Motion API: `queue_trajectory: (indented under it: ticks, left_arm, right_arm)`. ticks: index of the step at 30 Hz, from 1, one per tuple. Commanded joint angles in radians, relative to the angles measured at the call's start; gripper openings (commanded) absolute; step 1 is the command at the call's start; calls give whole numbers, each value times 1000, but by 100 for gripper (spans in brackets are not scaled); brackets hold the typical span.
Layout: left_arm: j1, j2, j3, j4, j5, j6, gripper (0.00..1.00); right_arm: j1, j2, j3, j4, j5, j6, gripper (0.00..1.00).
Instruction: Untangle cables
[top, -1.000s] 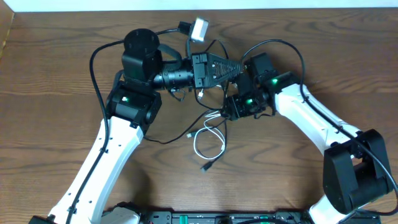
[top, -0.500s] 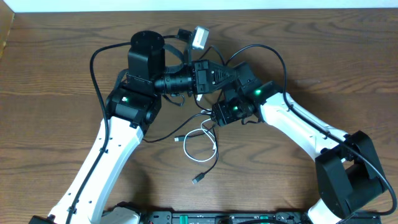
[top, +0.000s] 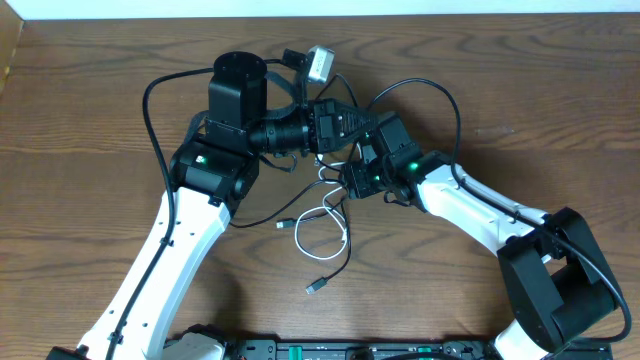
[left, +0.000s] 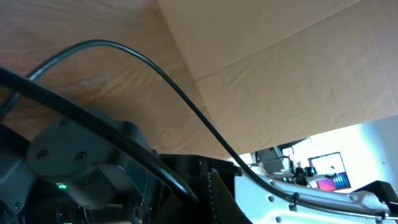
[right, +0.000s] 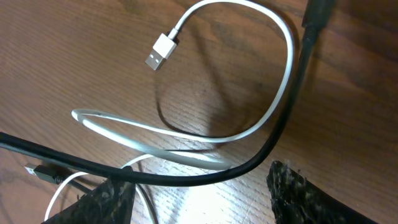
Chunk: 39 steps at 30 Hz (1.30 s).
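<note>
My left arm comes in from the left side of the brown wooden tabletop (top: 80, 120) and turns toward the middle. My left gripper (top: 360, 122) therefore points right, nearer the far edge than the near one, with its tip tucked against the wrist of my right arm. Its jaws are fully closed. I cannot tell whether anything is caught between them, because the overhead view hides the tip. My left wrist view shows a thick black arm wire (left: 134, 53) arching over the dark housing of my right arm (left: 81, 155), with a tan cardboard sheet (left: 280, 62) behind.

The two cables lie on the tabletop about midway between its left and right edges, just on the near side of both grippers. The thin white cable (right: 161, 51) forms a loose loop, and one metal-tipped plug lies free at the left of it. Seen from above, a strand of it runs from the loop toward the far edge and ends just under my grippers. The thin black cable (right: 261, 152) crosses over the white loop and touches it. From above, its small plug lies closest to the near edge, apart from the white plug.

My right gripper (right: 200, 198) reaches in from the right side of the tabletop and hangs directly over that crossing. Its jaws stand well apart, with one textured black finger (right: 106, 205) on either side, and they have hold of nothing.
</note>
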<state>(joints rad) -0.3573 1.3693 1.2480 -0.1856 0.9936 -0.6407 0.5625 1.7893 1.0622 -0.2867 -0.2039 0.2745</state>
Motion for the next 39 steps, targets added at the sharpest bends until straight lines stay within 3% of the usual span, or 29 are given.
queue_trajectory:
  ticks: [1,8,15,23,27,28,31,35,39]
  left_arm:
    - [-1,-6,14,-2,-16,29,8]
    - [-1,-6,14,-2,-16,28,7]
    - [-1,-6,14,-14,-16,29,8]
    - [-1,-6,14,-43,-20,43,8]
    - [-1,-6,14,-53,-21,47,8]
    - [-1,-6,14,-59,-31,47,8]
    - [-1,-6,14,-72,-45,58,8]
    - [0,-6,14,-80,-46,66,8]
    - [0,-6,14,-160,-129,124,8]
  right_arm:
    - [9,3,-12,7,11,11,62]
    - [9,48,-12,53,14,69,61]
    - [9,106,-12,217,15,93,61]
    - [9,179,-12,232,82,230,51]
    - [9,200,-12,233,82,230,32]
    - [9,200,-12,233,82,230,20]
    - [6,200,-11,230,81,230,4]
    - [-8,198,-11,165,82,229,1]
    - [-85,176,-11,-33,103,225,1]
